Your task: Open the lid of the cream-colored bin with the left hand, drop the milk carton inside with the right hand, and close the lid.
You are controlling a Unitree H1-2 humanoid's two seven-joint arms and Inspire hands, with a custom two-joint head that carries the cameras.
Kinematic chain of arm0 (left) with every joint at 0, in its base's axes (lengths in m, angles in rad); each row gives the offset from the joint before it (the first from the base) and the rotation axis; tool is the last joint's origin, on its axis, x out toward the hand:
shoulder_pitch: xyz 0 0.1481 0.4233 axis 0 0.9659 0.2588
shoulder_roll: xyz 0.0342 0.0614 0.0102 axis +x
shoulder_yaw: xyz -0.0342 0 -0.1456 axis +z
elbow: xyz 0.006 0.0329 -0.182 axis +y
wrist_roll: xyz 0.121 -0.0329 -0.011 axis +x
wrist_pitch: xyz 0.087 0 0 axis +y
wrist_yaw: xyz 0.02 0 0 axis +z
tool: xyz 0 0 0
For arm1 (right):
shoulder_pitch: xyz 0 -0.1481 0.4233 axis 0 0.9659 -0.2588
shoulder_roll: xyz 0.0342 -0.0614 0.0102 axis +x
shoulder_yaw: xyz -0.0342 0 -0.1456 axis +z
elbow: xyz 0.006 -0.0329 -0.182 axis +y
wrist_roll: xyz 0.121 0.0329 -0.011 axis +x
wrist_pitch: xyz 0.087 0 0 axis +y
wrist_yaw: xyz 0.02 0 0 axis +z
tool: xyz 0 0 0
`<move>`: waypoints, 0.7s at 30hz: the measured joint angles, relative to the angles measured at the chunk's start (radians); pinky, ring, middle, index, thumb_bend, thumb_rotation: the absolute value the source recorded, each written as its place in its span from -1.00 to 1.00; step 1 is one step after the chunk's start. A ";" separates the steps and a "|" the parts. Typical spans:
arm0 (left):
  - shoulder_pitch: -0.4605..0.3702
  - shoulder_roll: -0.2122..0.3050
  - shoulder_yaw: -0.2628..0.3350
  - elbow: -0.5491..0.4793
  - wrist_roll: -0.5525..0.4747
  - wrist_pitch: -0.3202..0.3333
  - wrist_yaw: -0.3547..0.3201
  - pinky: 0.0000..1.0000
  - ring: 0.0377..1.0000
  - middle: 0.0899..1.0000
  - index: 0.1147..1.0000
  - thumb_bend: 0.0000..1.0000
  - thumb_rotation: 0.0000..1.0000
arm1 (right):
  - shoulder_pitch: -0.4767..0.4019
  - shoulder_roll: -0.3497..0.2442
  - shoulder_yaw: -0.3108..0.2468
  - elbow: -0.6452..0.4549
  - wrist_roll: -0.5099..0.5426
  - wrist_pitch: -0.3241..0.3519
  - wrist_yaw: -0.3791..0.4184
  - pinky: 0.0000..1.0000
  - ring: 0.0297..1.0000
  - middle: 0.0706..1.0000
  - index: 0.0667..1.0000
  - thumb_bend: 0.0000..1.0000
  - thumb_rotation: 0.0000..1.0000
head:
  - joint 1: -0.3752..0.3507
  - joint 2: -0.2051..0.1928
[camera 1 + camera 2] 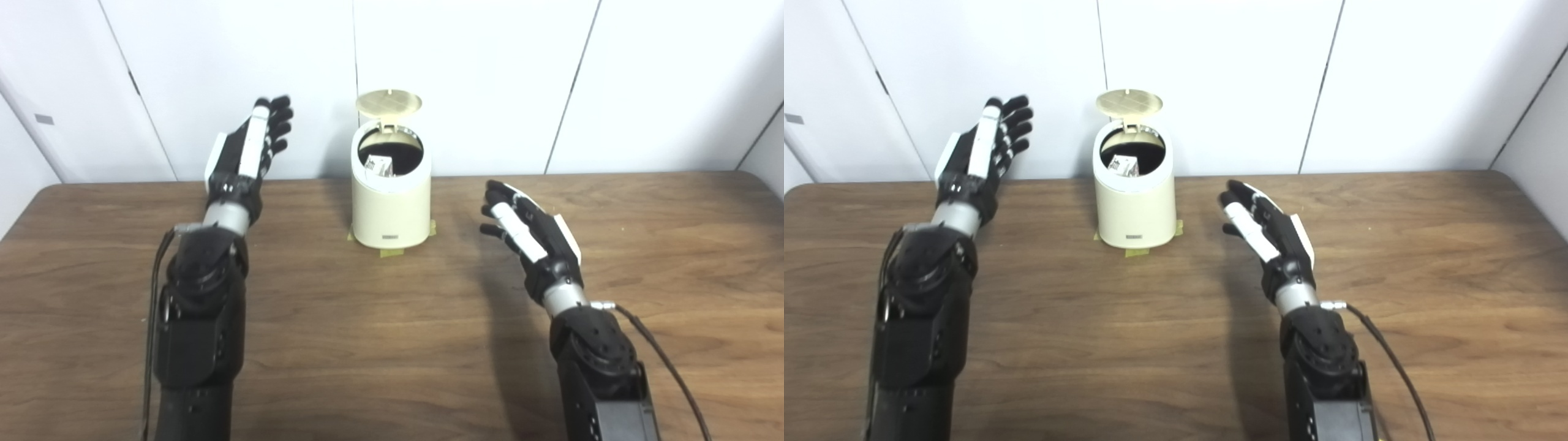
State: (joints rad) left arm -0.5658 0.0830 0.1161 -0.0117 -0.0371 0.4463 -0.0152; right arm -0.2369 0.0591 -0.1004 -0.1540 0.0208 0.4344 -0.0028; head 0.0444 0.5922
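Observation:
The cream-colored bin (390, 208) stands at the back middle of the table, taped down at its base. Its round lid (389, 103) stands open, tipped up at the back. The milk carton (380, 165) lies inside the bin, its top showing through the opening; it also shows in the right eye view (1124, 165). My left hand (250, 147) is raised to the left of the bin, open and empty, fingers stretched up. My right hand (527, 229) hovers to the right of the bin and nearer to me, open and empty.
The wooden table (392, 343) runs wide on both sides of the bin. White wall panels (490, 79) stand right behind the bin. A cable (667, 367) hangs from my right wrist over the table.

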 measured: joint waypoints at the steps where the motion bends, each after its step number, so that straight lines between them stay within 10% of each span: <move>1: -0.012 0.007 -0.006 0.011 -0.002 0.001 -0.004 0.85 0.81 0.75 0.68 -0.18 0.89 | 0.005 0.003 -0.001 -0.002 0.009 0.000 -0.003 0.63 0.74 0.79 0.80 0.03 0.83 | 0.002 -0.003; 21: -0.224 0.091 -0.134 0.262 -0.025 -0.001 -0.186 0.84 0.82 0.77 0.72 0.01 1.00 | 0.105 0.025 0.006 -0.005 0.072 -0.049 -0.024 0.78 0.84 0.84 0.85 0.17 1.00 | 0.002 -0.022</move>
State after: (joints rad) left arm -0.7900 0.1740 -0.0179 0.2500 -0.0618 0.4454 -0.2008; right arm -0.1316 0.0843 -0.0946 -0.1593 0.0930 0.3854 -0.0272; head 0.0460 0.5706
